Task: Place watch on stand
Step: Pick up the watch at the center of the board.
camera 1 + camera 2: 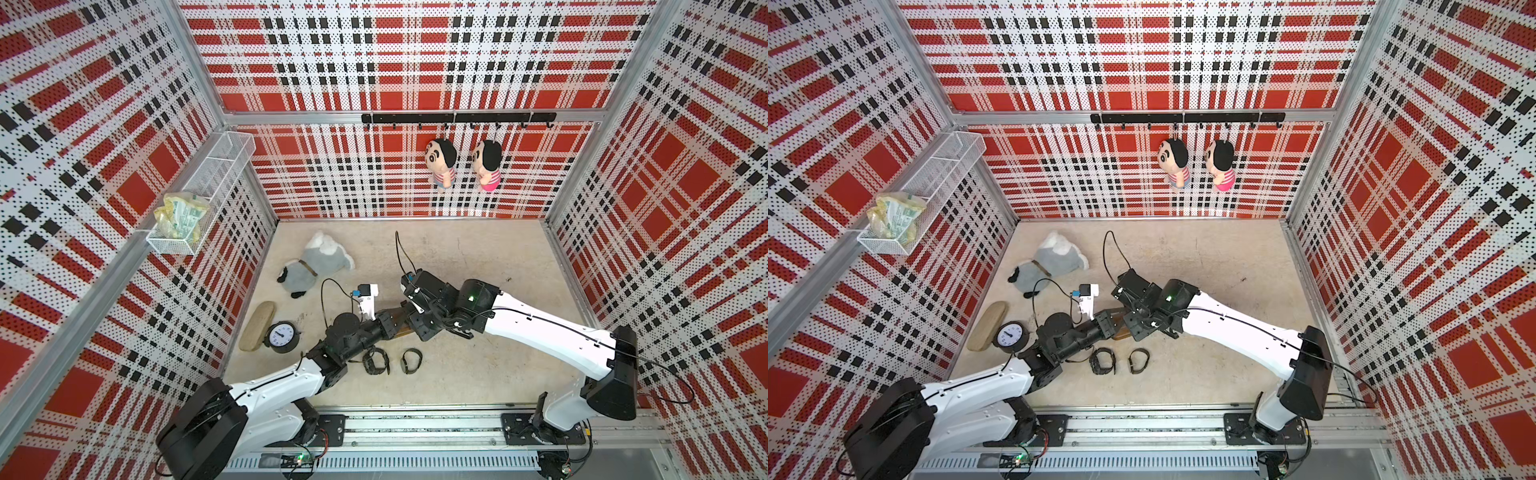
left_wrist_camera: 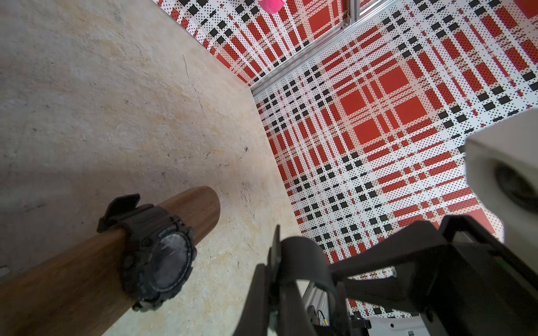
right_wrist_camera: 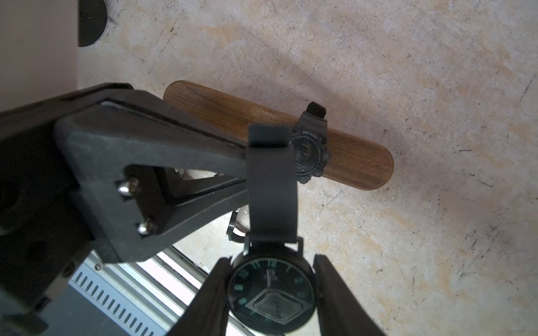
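Both arms are leaning in over the middle of the table and meeting right at the stand. That makes sense, since that's where the watch needs to be ending up. A black sport watch is already sitting wrapped around the wooden bar near one round end. I'm guessing the bare stretch of wood next to it is what they're aiming for.

The watch being worked on is hanging in the air close to the stand, not on it yet. The left gripper is clenched on its strap, pinching the band. I reckon that's keeping the loop steady and stopping it flopping about. The right gripper is grasping the case, with its fingers hugging the dial from both sides. That's probably so it can be doing the steering when the loop goes over the bar's end.

One spare watch and another are lying on the table nearer the robot, clear of the stand and waiting their turn, I'd assume.
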`<state>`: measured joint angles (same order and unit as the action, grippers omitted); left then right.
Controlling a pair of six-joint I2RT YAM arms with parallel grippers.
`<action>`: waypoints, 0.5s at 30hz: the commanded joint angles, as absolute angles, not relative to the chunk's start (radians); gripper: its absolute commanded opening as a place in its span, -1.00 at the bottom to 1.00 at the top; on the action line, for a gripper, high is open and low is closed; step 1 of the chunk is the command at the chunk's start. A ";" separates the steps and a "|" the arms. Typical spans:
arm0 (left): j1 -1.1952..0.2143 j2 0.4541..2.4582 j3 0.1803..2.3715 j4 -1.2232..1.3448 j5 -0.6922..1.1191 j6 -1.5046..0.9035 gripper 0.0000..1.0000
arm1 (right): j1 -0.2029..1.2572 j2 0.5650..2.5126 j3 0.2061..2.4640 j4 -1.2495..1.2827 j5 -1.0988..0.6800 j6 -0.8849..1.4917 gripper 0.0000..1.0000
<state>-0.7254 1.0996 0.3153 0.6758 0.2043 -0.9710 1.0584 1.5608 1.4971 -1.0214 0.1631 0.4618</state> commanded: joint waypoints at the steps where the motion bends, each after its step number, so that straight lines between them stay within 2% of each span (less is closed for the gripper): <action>1: -0.730 1.097 0.336 0.672 0.196 -0.950 -0.65 | 1.065 1.546 1.516 -1.034 0.199 0.470 -0.20; 3: -0.731 1.097 0.337 0.670 0.197 -0.948 -0.30 | 1.064 1.542 1.510 -1.030 0.200 0.471 -0.23; 5: -0.732 1.097 0.339 0.668 0.198 -0.947 -0.05 | 1.063 1.536 1.504 -1.025 0.199 0.470 -0.24; 7: -0.732 1.097 0.339 0.668 0.196 -0.943 0.40 | 1.056 1.534 1.494 -1.018 0.200 0.464 -0.25; 10: -0.730 1.097 0.334 0.666 0.189 -0.941 0.57 | 1.044 1.537 1.493 -1.021 0.200 0.457 -0.28; 15: -0.727 1.090 0.329 0.651 0.183 -0.940 0.60 | 0.993 1.518 1.475 -1.012 0.187 0.437 -0.36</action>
